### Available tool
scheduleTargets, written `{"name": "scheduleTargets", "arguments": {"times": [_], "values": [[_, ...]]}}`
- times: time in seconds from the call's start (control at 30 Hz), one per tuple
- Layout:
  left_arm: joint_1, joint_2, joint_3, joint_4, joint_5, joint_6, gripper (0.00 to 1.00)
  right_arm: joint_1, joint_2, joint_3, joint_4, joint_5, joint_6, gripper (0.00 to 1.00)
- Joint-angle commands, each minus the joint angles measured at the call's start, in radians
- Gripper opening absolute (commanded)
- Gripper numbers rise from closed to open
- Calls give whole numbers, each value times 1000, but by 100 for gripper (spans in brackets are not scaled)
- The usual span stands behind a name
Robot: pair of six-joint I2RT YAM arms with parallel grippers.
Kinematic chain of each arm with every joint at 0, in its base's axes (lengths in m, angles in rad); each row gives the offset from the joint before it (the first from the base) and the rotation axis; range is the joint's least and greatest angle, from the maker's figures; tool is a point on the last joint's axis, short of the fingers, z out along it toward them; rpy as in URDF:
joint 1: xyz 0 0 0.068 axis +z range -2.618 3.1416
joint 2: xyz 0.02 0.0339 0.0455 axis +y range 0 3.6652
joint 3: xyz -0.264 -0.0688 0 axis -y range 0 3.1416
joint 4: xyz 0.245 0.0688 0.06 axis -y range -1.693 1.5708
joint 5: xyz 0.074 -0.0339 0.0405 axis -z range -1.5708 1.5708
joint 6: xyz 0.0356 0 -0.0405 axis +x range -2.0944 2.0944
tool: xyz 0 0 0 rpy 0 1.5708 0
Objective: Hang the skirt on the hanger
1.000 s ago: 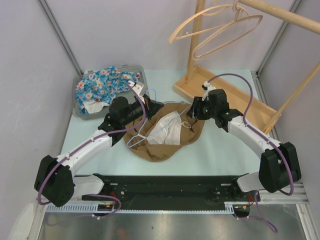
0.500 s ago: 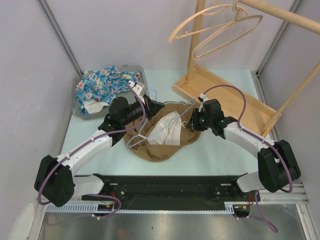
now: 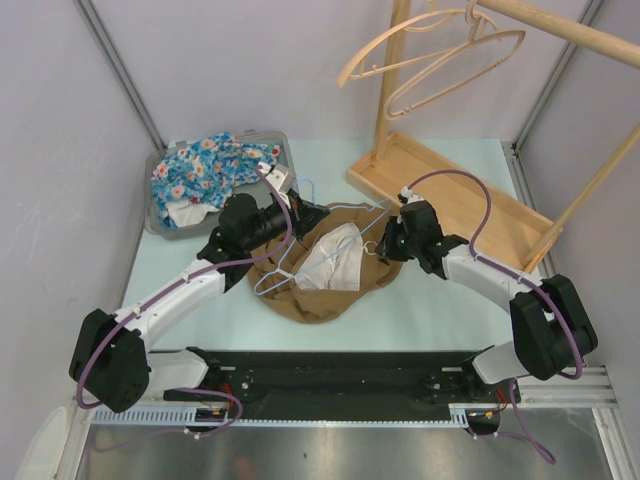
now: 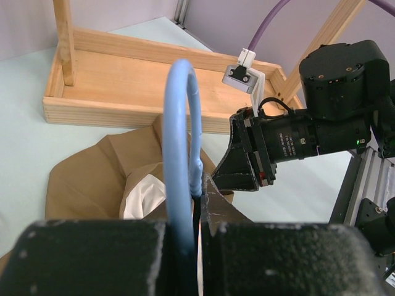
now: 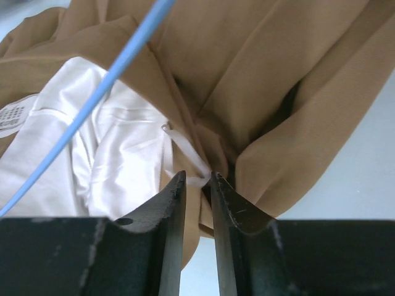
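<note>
My left fingers (image 4: 219, 209) are hiding the base of the hanger (image 4: 182, 142) hook; my right fingers (image 5: 170, 206) are perhaps pinching the loop (image 5: 185, 151) of the skirt (image 5: 265, 74), its end lying hidden between them.

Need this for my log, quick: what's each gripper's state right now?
Left gripper: closed on the blue hanger hook.
Right gripper: narrow gap around the white skirt loop; grip cannot be told.

Floral cloth (image 3: 205, 165) (in grey bin (image 3: 157, 222))
</note>
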Motion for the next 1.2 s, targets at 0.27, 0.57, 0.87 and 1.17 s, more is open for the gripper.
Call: {"name": "scheduleTargets", "arguments": {"times": [0.27,0.57,0.87,1.17], "values": [[0,-9,1,24,24,-7,0,26,-19,-19,27,115,22,11],[0,-61,-21,-37,13,30,0,-4,-39,-13,54,112,14,0],[-2,-111,-26,-157,61,120,0,-112,8,35,80,-5,-47,0],[-2,-62,29,-280,177,223,0,-184,45,110,57,-179,-174,0]]}}
